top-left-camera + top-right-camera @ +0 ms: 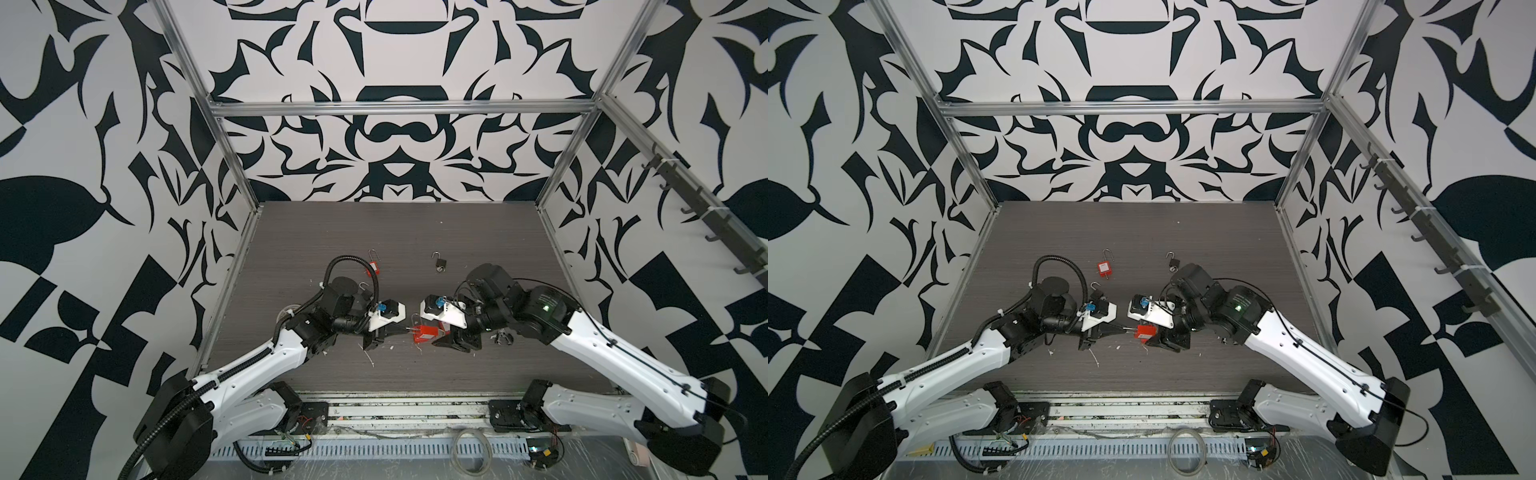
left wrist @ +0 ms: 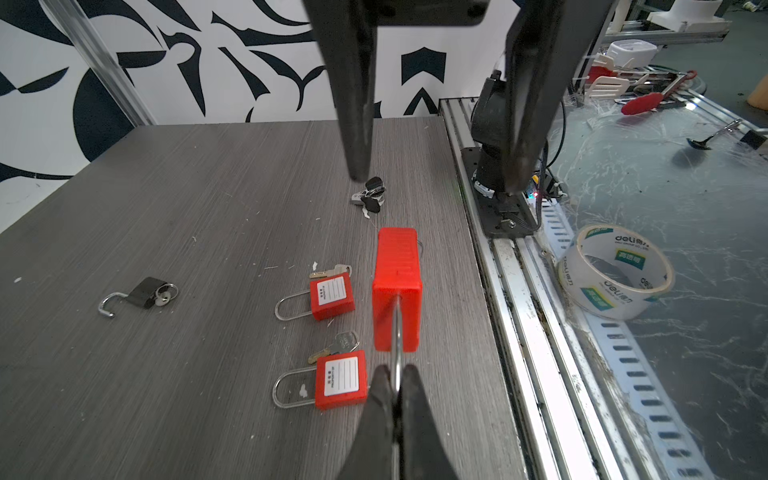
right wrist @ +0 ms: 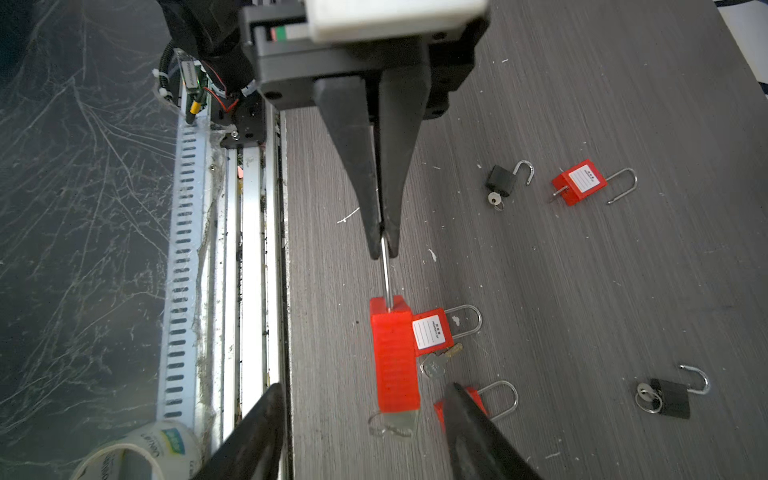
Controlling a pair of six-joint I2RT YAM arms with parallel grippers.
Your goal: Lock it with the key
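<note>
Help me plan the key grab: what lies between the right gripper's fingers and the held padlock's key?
Nothing. In the right wrist view the key juts from the held red padlock, in the gap between the right gripper's open fingers, touching neither.

Tabletop (image 1: pixel 374 232) is dark grey wood-grain, with little white scraps (image 1: pixel 369 358) scattered around the lower middle in both top views. Just below centre of the frame there's a red padlock (image 1: pixel 1104 268) with its key stuck in. Off to its right sits a small black padlock (image 1: pixel 1174 262), shackle swung open. Another black padlock (image 3: pixel 500 179) lies just below the red one, also open. Mid-frame, a second red padlock (image 2: pixel 332 296) and a third red padlock (image 2: pixel 340 380) lie side by side, keys in. A key bunch (image 1: pixel 500 337) lies right of centre.
</note>
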